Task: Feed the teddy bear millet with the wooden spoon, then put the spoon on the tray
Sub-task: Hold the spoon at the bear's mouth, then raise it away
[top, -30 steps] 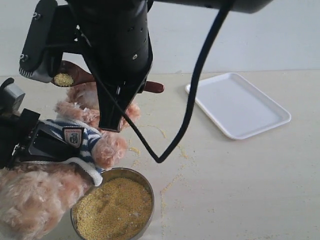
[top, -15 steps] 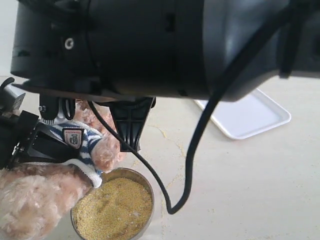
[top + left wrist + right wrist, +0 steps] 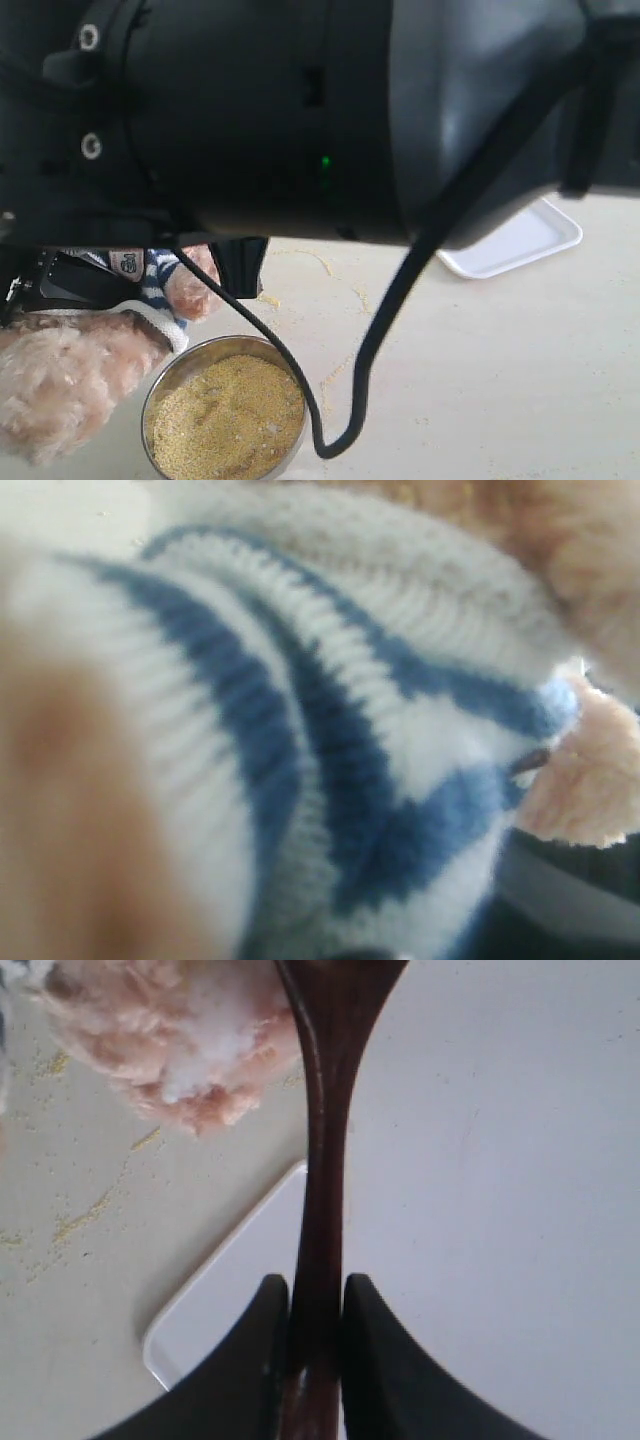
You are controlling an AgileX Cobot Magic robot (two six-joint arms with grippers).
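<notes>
Two fingers (image 3: 255,1360) against the wooden spoon (image 3: 325,1160)

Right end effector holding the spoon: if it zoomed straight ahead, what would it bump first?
Probably the tray: the right end effector, shut on the wooden spoon, points out over its white floor. The teddy bear sits off to one side of that line. Depth is unclear, though.

The exterior view looks down on the desk (image 3: 500,380) from above, and a black robot arm (image 3: 300,120) right at the lens blocks its upper half. The left wrist view is pressed blurrily close to the teddy bear (image 3: 330,730). The right wrist view looks along the wooden spoon (image 3: 325,1210) onto the tray (image 3: 230,1300). Both it and the exterior view show the bear, tray and desk.
</notes>
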